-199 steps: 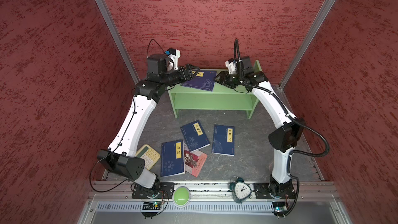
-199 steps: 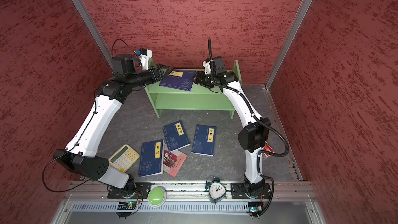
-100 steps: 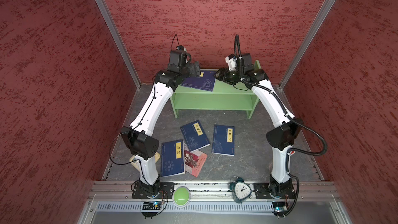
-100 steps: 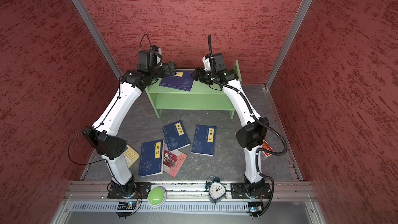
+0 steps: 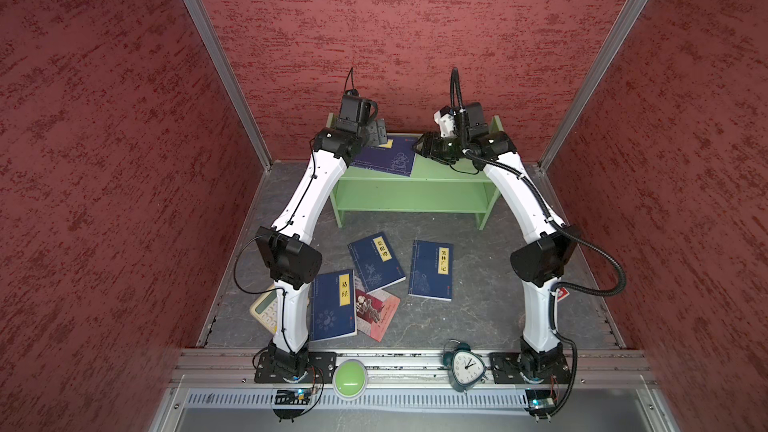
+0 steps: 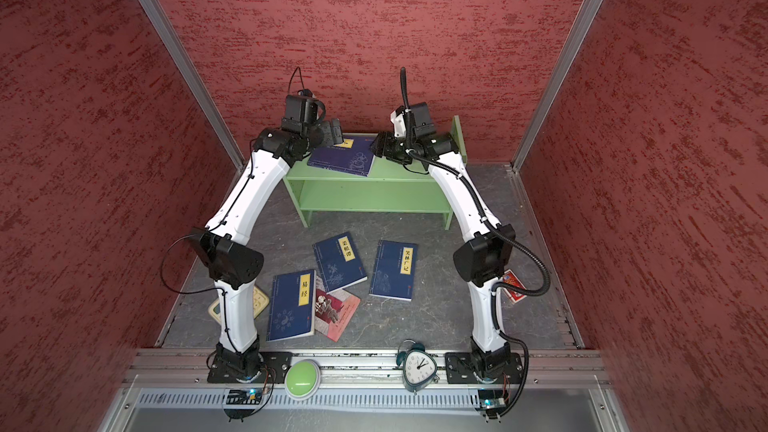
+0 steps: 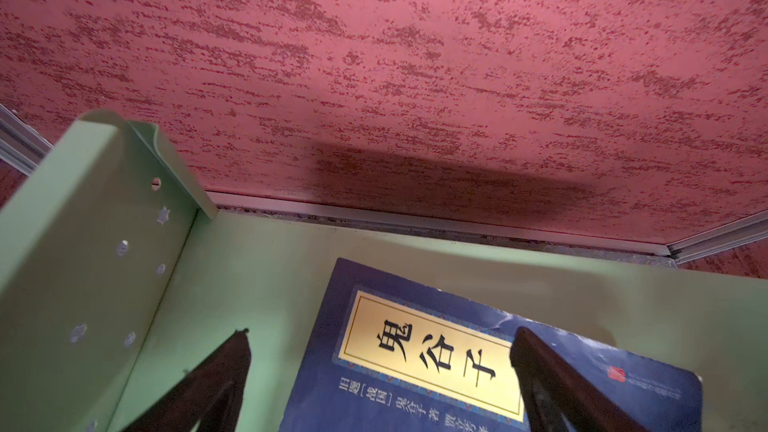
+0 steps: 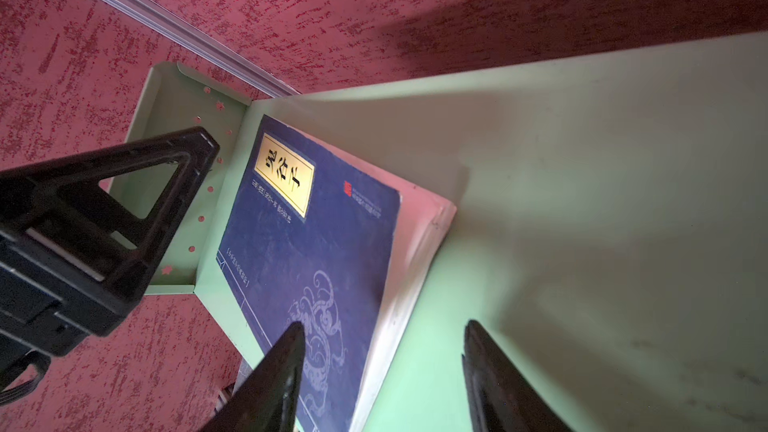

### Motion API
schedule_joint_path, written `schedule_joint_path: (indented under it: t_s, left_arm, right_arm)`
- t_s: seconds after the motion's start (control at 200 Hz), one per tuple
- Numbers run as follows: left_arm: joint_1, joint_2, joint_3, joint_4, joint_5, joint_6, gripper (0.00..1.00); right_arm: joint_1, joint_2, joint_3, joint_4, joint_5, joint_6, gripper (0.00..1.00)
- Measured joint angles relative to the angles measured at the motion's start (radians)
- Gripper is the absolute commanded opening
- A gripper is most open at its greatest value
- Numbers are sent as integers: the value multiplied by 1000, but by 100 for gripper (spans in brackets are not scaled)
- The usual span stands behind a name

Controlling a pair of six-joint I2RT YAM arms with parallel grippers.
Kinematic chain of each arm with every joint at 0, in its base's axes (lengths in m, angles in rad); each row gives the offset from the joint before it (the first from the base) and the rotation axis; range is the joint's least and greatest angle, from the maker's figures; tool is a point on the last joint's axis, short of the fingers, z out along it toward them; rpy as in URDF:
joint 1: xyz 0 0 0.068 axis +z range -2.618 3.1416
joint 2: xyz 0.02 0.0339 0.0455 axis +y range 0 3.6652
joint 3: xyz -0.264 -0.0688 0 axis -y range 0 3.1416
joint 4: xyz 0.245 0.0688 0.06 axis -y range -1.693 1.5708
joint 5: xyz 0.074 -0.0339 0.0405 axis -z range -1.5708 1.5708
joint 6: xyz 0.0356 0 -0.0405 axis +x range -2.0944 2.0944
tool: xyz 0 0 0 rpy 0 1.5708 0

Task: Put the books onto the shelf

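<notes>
Left end effector (image 7: 381,331) hangs spread wide and empty over the label end of the navy book (image 7: 436,351), which lies flat and askew on the top tier of the shelf (image 5: 415,201). Right end effector (image 8: 384,322), half spread and gripping nothing, straddles that book's page edge. Whether a fingertip touches the cover I cannot tell. Best, I judge, is to nudge the book square toward the peg-holed side panel (image 7: 91,268) just beyond the left tips, then lift clear. In front of and below them, three more navy books (image 5: 432,270) and a red-pink book (image 5: 380,309) lie on the dark marbled table (image 5: 478,305), enclosed by red textured walls (image 5: 415,35).
</notes>
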Motion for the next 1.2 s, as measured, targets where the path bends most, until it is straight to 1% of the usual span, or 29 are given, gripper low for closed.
schedule_joint_path:
  t_s: [0.11,0.431,0.686,0.987,1.202]
  left_arm:
    - [6,17,12,-23,3,-12,99]
    - [53,56,18,-79,76,-62,99]
    - [58,56,23,-80,134,-70,99]
    - [58,9,-32,-82,204,-84,99]
    - [54,-45,-89,-101,252,-99,100]
  right_arm:
    - [0,12,1,-2,-2,-2,62]
    - [-5,21,13,-10,-9,-5,63]
    - [-15,46,78,-31,-14,-9,64]
    - [-38,53,96,-52,-35,-16,66]
    - [-43,77,132,-83,-74,-24,68]
